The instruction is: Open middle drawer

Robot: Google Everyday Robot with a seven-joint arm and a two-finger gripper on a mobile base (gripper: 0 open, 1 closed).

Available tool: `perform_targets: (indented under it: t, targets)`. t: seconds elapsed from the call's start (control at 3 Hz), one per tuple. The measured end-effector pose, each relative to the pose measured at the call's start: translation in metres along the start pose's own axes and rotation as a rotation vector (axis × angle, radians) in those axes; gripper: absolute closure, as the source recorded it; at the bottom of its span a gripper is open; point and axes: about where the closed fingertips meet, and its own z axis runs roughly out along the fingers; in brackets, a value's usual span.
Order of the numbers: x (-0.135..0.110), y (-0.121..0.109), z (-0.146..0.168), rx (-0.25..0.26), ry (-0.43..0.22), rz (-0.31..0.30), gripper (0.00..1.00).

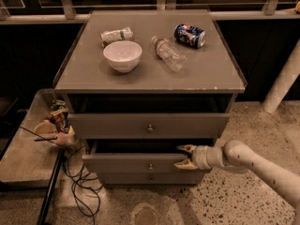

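The middle drawer [126, 163] is a shallow grey front with a small round knob [151, 166]. It stands pulled out a little, with a dark gap above it. My gripper [184, 156] reaches in from the right at the right part of its top edge. The fingers are spread, one finger [187, 148] in the gap above the front and the other [182, 165] against the front face. The taller top drawer [108, 124] above is also pulled out. The narrow bottom drawer [122, 177] is shut.
On the cabinet top [211, 74] lie a white bowl [122, 55], a clear bottle [168, 54], a blue can [189, 35] and a small packet [116, 35]. A low side table [23, 158] with clutter and black cables [79, 182] stand at the left. A white post [283, 78] is at the right.
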Motion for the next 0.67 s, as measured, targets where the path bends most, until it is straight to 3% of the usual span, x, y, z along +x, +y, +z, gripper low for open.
perform_targets:
  t: [0.67]
  targets:
    - [0.007,0.013,-0.009,-0.002,-0.019,-0.002,0.83]
